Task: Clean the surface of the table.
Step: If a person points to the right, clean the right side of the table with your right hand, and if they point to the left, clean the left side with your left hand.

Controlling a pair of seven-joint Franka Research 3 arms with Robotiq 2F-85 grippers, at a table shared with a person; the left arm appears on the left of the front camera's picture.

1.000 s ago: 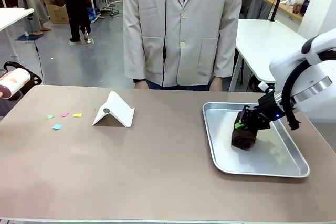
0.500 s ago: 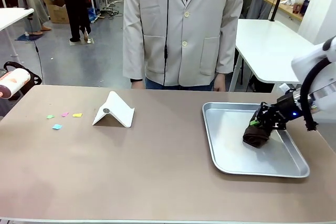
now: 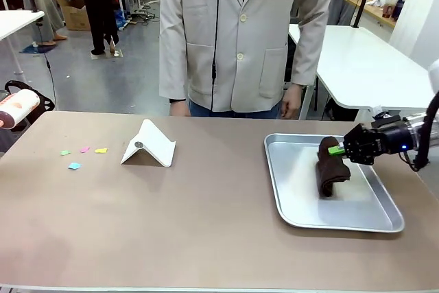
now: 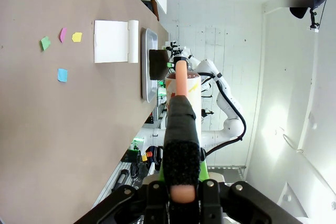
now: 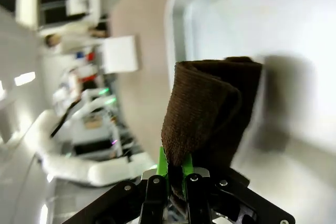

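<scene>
The taupe-brown table (image 3: 206,224) fills the front view. On its left part lie small paper scraps: green (image 3: 65,152), pink (image 3: 84,149), yellow (image 3: 101,150) and blue (image 3: 74,166). My right gripper (image 3: 339,149) is shut on the top of a dark brown cloth (image 3: 331,169), which hangs down into the silver tray (image 3: 295,217). The right wrist view shows the green pads (image 5: 164,167) pinching the cloth (image 5: 210,114). My left gripper (image 4: 181,174) is shut on the handle of a lint roller (image 4: 184,85). The roller's head (image 3: 17,108) pokes in at the table's left edge.
A white folded stand (image 3: 149,145) sits left of centre on the table. A person in a pale jacket (image 3: 240,32) stands at the far edge, hands down. A white table (image 3: 357,60) stands behind on the right.
My right gripper has pulled back to the right and risen a little, drawing the cloth up from a bundle so that it hangs. The left arm and roller have not moved.
</scene>
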